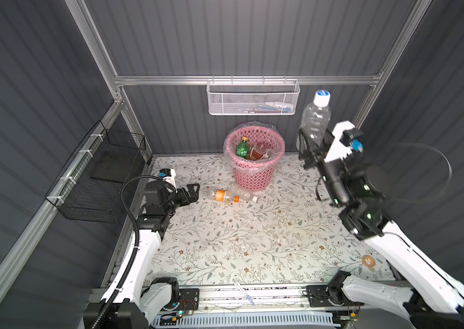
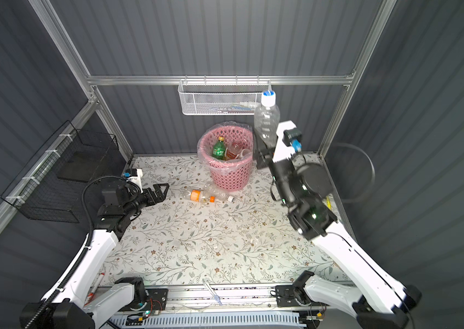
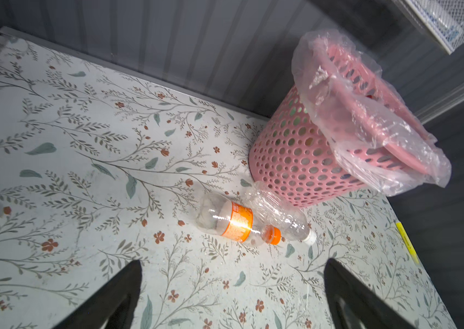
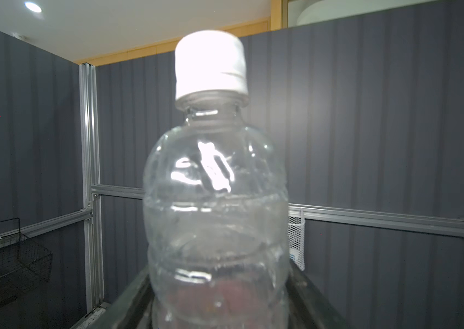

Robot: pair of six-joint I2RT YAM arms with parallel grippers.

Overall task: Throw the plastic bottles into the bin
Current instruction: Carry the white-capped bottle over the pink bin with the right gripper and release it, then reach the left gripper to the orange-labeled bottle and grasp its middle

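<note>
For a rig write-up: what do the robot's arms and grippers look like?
Left arm and right arm: white shells, black joints. Black corrugated hose on the left, thin black cable loop on the right. Left gripper and right gripper: black tapered fingers.

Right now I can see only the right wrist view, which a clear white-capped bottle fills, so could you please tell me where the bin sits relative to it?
Observer: In both top views the pink bin stands left of the held bottle. The bottle looks beside the rim, not clearly over the opening.
Operator: Thank you. Are any bottles lying outside it?
Observer: Two, side by side in front of the bin: an orange-labelled bottle and a clear ribbed bottle.
Operator: And is the left gripper free?
Observer: Yes, the left gripper is open and empty, facing those two.
</note>
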